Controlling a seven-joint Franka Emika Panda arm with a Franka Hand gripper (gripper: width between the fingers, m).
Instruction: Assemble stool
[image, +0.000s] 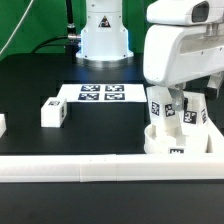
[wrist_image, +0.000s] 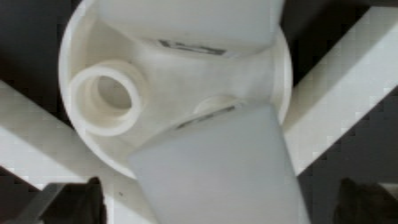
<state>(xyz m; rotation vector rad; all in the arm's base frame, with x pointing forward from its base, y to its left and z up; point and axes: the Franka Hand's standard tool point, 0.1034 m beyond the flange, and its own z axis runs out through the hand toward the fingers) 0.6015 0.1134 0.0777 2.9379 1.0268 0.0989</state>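
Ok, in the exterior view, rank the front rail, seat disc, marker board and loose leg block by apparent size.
1. front rail
2. seat disc, though nearer the camera and partly hidden
3. marker board
4. loose leg block

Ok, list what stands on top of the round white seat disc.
At least two short white tagged leg blocks stand upright on the round white plastic seat disc. The tool hangs over them, hiding their tops and anything between them.
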